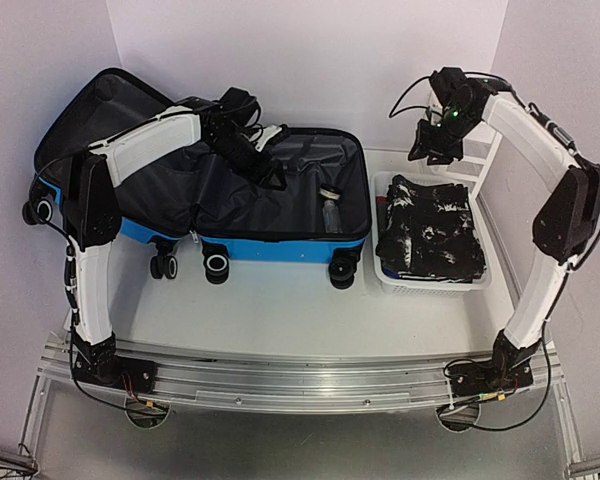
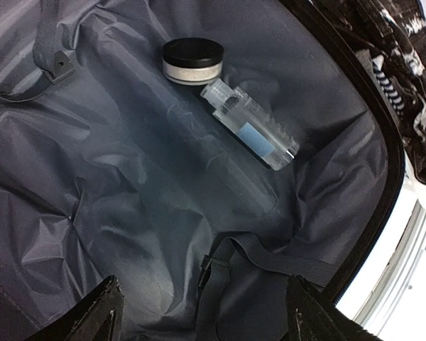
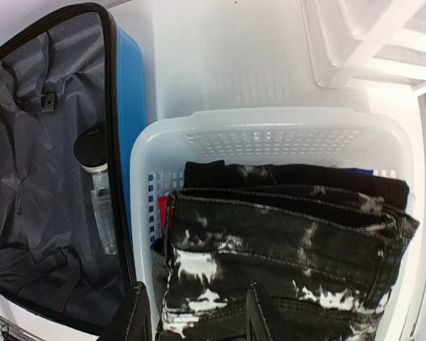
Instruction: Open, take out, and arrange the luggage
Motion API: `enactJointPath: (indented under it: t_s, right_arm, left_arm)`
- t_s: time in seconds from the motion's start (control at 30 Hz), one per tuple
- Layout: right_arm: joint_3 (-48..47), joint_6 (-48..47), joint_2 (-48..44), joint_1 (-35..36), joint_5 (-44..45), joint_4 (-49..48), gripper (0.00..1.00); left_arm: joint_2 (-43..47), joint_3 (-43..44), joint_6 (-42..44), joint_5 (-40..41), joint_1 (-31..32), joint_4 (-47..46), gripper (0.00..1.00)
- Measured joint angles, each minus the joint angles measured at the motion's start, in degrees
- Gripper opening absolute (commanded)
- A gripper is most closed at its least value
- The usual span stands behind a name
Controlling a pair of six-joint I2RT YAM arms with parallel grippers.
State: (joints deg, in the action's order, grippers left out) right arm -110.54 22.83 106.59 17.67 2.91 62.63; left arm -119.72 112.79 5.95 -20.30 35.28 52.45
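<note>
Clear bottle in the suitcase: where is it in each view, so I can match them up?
Top external: clear bottle at the right end of the open suitcase.
Left wrist: bottle upper centre, on grey lining.
Right wrist: bottle at left, inside the suitcase wall.
Shared landmark: the black-lidded jar beside its cap.

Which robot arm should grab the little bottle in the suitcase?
Left. The left hand hangs open inside the suitcase, short of the clear bottle; the right hand is over the basket of jeans.
</note>
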Motion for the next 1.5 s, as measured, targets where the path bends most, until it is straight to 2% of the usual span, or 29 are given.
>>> enactJointPath:
  t_s: [0.37,0.6,0.7,0.87,0.97,1.13,1.33,1.43,1.5]
  right_arm:
    - [-20.9,-5.6,25.8,-0.2,3.1,-0.3,0.43]
    - [-27.0,-6.8,33.1,-1.3,5.4,-1.8,0.37]
    - [-23.8,-7.1,33.0,-1.7,5.0,-4.7,0.36]
    - [-7.7,-6.8,24.3,-1.3,5.5,-11.6,0.36]
    - [1.3,-6.3,18.4,-0.4,5.2,-11.8,0.36]
    - [9.8,-6.2,12.4,1.3,4.8,-9.8,0.36]
    - [12.1,-4.7,9.4,2.1,3.5,-8.1,0.39]
    - [6.4,-5.6,9.4,1.9,3.7,-4.9,0.43]
    - [-2.1,-6.9,9.8,1.0,3.6,-3.3,0.47]
  left_arm:
    - [1.3,-3.2,6.5,4.0,0.0,3.4,0.78]
    - [3.0,-4.8,7.7,4.8,-1.5,4.2,0.78]
    - [3.4,-4.9,7.7,4.5,-1.9,4.2,0.78]
    - [3.4,-4.7,7.4,3.5,-3.1,4.1,0.78]
    - [3.3,-4.2,7.0,3.0,-4.3,3.9,0.78]
    - [3.3,-4.0,6.8,2.7,-5.6,3.5,0.78]
    - [3.3,-4.0,6.1,2.4,-5.6,3.5,0.78]
    - [3.3,-4.0,6.0,2.3,-5.5,3.4,0.78]
    - [3.3,-4.0,6.0,2.3,-5.5,3.4,0.78]
